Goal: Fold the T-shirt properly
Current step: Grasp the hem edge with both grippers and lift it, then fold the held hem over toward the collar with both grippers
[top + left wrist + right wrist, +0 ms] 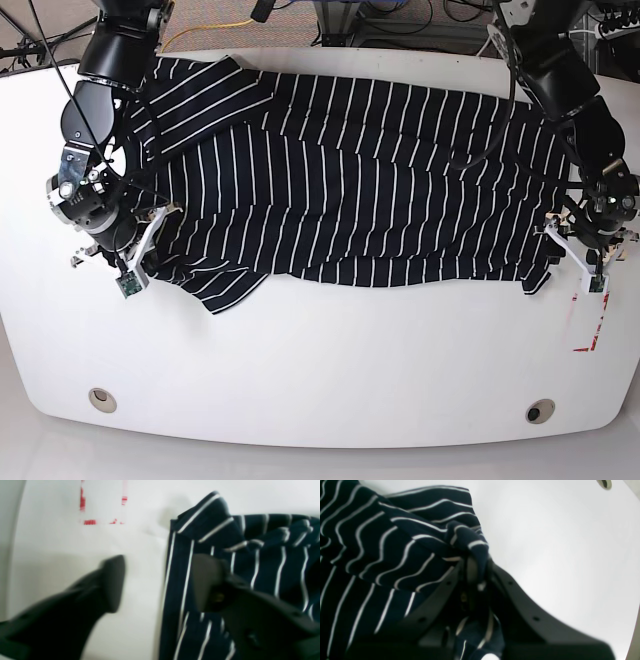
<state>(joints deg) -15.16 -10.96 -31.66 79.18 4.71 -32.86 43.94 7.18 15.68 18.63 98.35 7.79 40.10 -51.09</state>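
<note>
my left end effector (160,582) is released, its two fingers spread wide: one finger (112,582) hangs over bare white tabletop (50,555), the other over the edge of the t-shirt (262,562), which lies just beside and under that finger. red marks (90,522) sit on the tabletop beyond my fingertips. my right end effector (476,570) is clenched on a bunched fold of the t-shirt, the striped cloth spilling away to one side of it. in the base view the t-shirt (350,170) lies spread between both end effectors.
</note>
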